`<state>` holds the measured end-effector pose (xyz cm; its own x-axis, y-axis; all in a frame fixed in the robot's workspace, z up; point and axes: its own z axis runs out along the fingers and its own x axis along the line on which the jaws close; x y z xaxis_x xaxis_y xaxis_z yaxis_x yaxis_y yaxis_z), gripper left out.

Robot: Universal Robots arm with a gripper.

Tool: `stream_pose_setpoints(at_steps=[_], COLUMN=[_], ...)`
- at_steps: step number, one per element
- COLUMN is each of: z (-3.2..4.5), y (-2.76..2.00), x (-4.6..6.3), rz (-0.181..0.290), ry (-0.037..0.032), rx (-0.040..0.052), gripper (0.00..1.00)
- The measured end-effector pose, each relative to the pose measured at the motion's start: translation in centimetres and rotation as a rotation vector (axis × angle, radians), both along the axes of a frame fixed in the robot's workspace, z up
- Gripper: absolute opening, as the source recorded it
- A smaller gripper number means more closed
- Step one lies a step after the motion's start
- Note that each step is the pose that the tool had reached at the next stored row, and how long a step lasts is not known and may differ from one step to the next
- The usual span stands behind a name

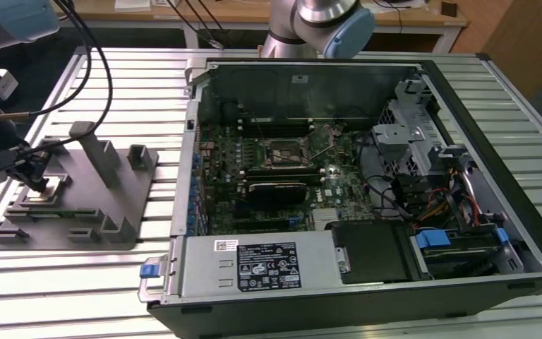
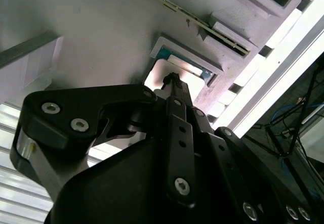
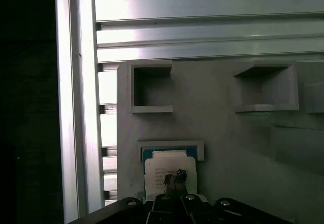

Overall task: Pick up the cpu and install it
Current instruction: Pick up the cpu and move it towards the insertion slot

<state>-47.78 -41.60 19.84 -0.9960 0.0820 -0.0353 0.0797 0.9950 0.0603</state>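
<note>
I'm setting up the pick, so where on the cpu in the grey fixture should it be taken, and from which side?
Probably by two opposite side edges, from straight above: the cpu lies level in a recess of the fixture block, whose raised rim leaves gaps at those edges. The gripper hangs over it.

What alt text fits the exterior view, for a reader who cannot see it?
At the exterior view's left, the black gripper is down at the small flat silvery-grey square cpu, which lies on a grey plastic fixture block. At the exterior view's right, on the slatted metal table, an open black computer case shows its green motherboard with the square black socket.
</note>
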Motion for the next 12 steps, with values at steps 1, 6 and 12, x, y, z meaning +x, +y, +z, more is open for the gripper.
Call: stream_pose_setpoints(at_steps=[1, 6, 12], z=[0.00, 0.00, 0.00], y=[0.00, 0.00, 0.00], x=[0.00, 0.00, 0.00], rz=[0.000, 0.000, 0.000], ry=[0.0000, 0.0000, 0.0000], rx=[0.0000, 0.0000, 0.0000], gripper=[0.11, 0.23, 0.47])
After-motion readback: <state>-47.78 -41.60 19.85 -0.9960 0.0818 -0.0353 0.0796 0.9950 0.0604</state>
